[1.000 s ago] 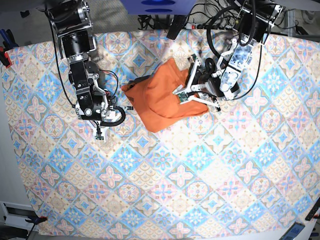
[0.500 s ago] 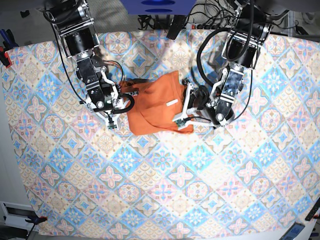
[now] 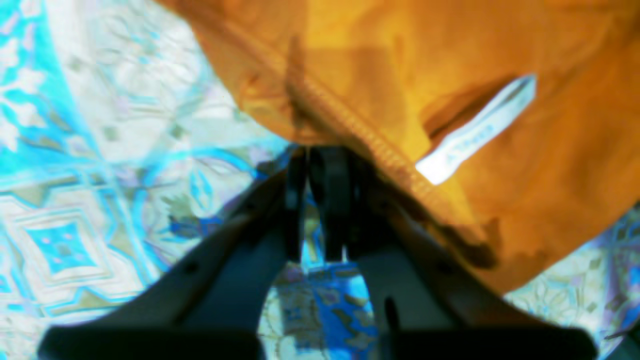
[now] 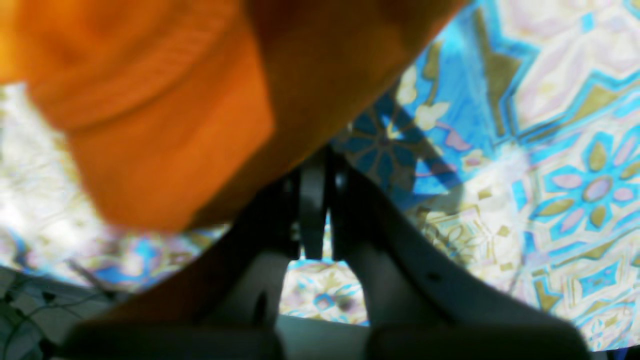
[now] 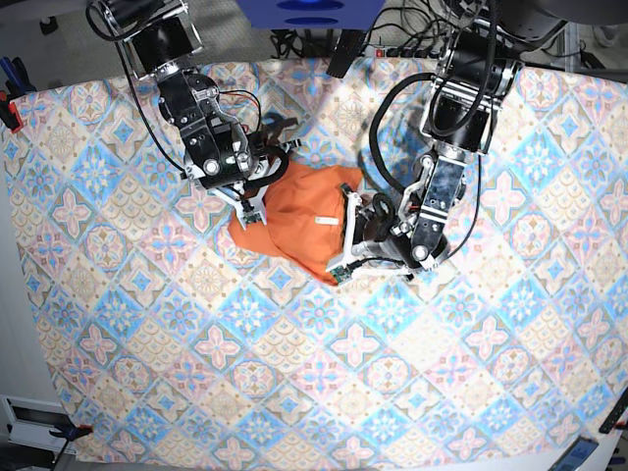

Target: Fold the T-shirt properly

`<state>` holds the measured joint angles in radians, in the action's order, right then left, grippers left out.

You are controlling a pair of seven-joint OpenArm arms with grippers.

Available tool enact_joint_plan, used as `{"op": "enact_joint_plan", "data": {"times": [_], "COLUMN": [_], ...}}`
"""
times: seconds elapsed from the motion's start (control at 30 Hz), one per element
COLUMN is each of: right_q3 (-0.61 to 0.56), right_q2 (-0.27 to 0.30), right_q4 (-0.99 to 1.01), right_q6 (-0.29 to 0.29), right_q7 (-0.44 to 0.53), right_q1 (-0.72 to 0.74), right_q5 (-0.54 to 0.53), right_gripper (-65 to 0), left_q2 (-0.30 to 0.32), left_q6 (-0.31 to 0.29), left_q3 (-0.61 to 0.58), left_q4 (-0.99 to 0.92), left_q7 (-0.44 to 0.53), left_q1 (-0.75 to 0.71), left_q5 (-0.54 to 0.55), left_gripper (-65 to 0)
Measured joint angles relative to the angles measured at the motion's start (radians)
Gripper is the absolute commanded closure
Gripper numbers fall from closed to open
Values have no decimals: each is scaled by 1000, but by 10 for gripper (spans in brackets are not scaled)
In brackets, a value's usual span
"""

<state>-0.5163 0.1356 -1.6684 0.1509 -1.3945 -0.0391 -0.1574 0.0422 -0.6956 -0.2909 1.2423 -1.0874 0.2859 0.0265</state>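
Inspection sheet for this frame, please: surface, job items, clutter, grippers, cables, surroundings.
Surface: blue-and-pink patterned tablecloth covers the table.
Job's things: plain orange soft cloth T-shirt, bunched in a crumpled heap, not folded; white neck tag showing.
Clutter: nothing seen on the cloth.
Grippers: left gripper shut at the shirt's ribbed edge; right gripper shut at the orange cloth's edge. Whether either one pinches fabric is hidden.
Cables: black cables bundled past the far edge; black loops along both arms.
Surroundings: blue object at the far edge; red clamp on the cloth's edge.
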Motion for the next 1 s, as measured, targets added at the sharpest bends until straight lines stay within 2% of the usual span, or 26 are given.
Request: {"op": "enact_joint_plan", "data": {"times": [0.2, 0.33, 0.47, 0.63, 0.77, 0.87, 0.97, 1.0], "right_q3": [-111, -118, -118, -116, -98, -53, -43, -43], "right_q2": [-8, -35, -31, -31, -34, -32, -22, -23], "right_q4": [-66, -66, -66, -67, -80, -69, -66, -66], "right_q6": [0, 3, 3, 6, 8, 116, 142, 142], "right_q7": [-6, -14, -10, -2, 32, -6, -14, -9], "right_q1": [-3, -8, -14, -18, -11, -17, -15, -9], "right_q5": [-4, -3, 0, 0, -5, -6, -1, 0], "right_gripper": [-2, -2, -2, -2, -2, -2, -2, -2], "left_q2": [-71, -126, -145, -142, -159, -145, -118, -115], "left_q6": [-1, 5, 10, 6, -7, 2, 10, 7], "left_q3": [-1, 0, 4, 6, 171, 316, 327, 320], "left_q4": [0, 0, -66, -79, 13, 160, 270, 299], "left_q7": [107, 135, 224, 248, 239, 225, 73, 56], "left_q1": [5, 5, 11, 18, -7, -5, 25, 21], "left_q5": [9, -25, -18, -10, -14, 15, 5, 14], "left_gripper": [-58, -59, -58, -54, -53, -53, -53, -53]}}
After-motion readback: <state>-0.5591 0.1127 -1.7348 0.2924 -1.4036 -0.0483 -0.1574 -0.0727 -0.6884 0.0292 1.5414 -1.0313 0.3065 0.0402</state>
